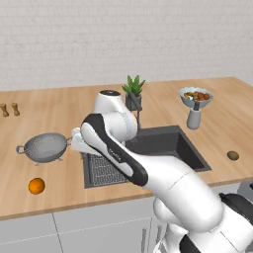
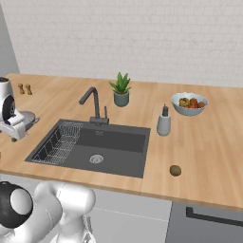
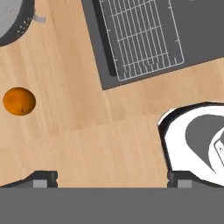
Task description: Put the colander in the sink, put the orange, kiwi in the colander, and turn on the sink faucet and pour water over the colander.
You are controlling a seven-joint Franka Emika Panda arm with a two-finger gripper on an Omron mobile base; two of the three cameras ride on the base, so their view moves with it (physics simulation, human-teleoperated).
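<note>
The grey perforated colander stands on the wooden counter left of the sink; its edge also shows in the hand view. In front of it lies the orange. The kiwi rests on the counter right of the sink. Behind the basin rises the dark faucet. My gripper hovers open and empty over the counter between the colander's right handle and the sink's left edge, the hand pointing down.
A wire rack lies in the sink's left part. Behind the sink stands a potted plant. A soap dispenser and a bowl of mixed fruit are at the back right. Two small shakers stand far left.
</note>
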